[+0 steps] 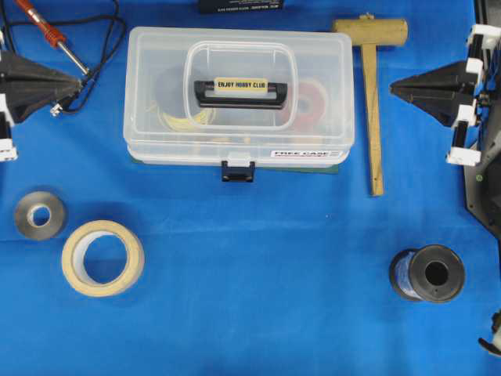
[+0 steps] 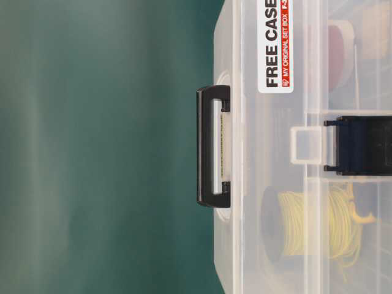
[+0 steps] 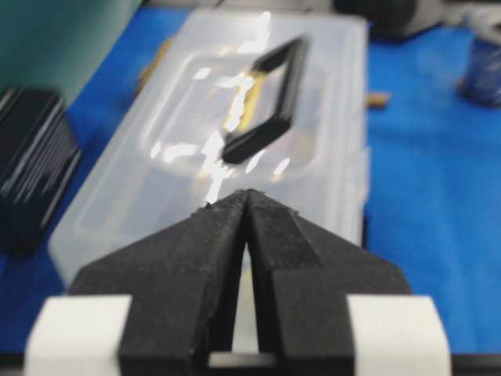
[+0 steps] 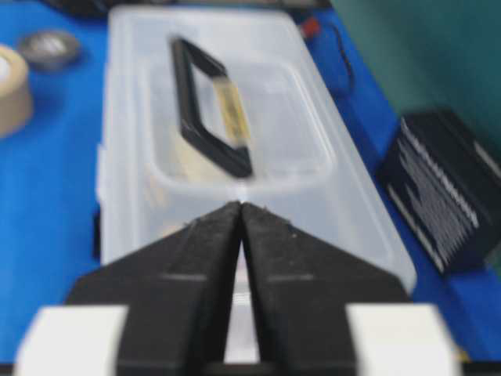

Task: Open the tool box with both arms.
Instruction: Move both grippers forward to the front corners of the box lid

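The tool box (image 1: 156, 70) is a clear plastic case lying shut in the middle of the blue cloth, its black handle (image 1: 239, 88) standing up from the lid and its dark blue latch (image 1: 237, 170) down on the front edge. My left gripper (image 1: 82, 81) points at the box's left end from a short way off, tips together and holding nothing. My right gripper (image 1: 391, 88) points at the right end, also shut and apart from the box. The left wrist view shows the shut left gripper (image 3: 249, 192) before the tool box (image 3: 235, 133). The right wrist view shows the shut right gripper (image 4: 240, 205) before the tool box (image 4: 141, 117).
A wooden mallet (image 1: 374, 102) lies between the box and my right gripper. A red soldering iron (image 1: 55, 35) with its cable lies at the back left. A masking tape roll (image 1: 102, 257), a metal ring (image 1: 40, 215) and a black spool (image 1: 428, 273) sit in front.
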Controlling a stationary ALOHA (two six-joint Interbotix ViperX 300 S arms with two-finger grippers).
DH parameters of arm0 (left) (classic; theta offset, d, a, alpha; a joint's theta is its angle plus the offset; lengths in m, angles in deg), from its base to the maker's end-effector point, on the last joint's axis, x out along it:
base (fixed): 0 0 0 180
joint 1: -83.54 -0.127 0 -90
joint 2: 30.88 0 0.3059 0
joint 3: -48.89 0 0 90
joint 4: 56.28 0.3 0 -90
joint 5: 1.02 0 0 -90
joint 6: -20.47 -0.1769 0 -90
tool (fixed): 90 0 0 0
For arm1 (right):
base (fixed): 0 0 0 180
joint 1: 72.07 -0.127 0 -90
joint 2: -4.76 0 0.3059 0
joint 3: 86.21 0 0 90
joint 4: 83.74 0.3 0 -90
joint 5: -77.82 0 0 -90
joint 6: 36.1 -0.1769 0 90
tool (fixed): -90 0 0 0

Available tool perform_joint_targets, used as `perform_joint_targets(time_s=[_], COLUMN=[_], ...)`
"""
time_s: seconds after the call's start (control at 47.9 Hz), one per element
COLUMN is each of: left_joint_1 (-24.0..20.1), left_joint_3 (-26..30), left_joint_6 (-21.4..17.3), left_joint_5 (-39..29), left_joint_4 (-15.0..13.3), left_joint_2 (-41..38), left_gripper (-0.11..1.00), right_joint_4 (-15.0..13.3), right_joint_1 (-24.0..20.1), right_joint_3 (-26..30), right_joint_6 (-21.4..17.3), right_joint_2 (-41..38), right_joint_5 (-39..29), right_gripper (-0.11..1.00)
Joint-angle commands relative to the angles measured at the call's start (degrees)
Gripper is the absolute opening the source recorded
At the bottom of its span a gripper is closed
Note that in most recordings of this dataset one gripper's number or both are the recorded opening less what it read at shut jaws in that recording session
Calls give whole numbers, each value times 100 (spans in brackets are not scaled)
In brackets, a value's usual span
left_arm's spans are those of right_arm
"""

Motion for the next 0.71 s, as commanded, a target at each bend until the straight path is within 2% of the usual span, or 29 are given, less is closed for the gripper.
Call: perform_joint_targets(time_s=[0.0, 0.042, 0.084, 0.167, 0.23, 0.313, 0.376, 0.689], left_joint_1=[-62, -62, -62, -70, -97, -149, -229, -439], left_joint_3=[9, -18, -53, -105, -141, -167, -185, -53], left_joint_6=[-9, -18, -26, -35, -53, -53, -53, -53], left_joint_5=[-35, -62, -79, -105, -123, -123, -105, 387], left_joint_4=[-9, -9, -9, -9, -9, -9, -9, -9], left_joint_2=[-123, -193, -264, -422, -545, -729, -870, -1934], left_gripper=[1, 5, 14, 37, 57, 79, 89, 90], right_joint_4=[35, 35, 35, 26, 18, 18, 18, -9], right_joint_1=[141, 193, 237, 281, 299, 316, 352, 527], right_joint_3=[114, 105, 88, 62, 26, 18, 18, 88], right_joint_6=[-18, -18, -18, 0, 0, -9, -9, 18], right_joint_2=[-123, -176, -264, -448, -650, -879, -1046, -1890], right_joint_5=[-290, -431, -571, -809, -932, -993, -993, -554], right_gripper=[23, 36, 49, 73, 84, 84, 83, 83])
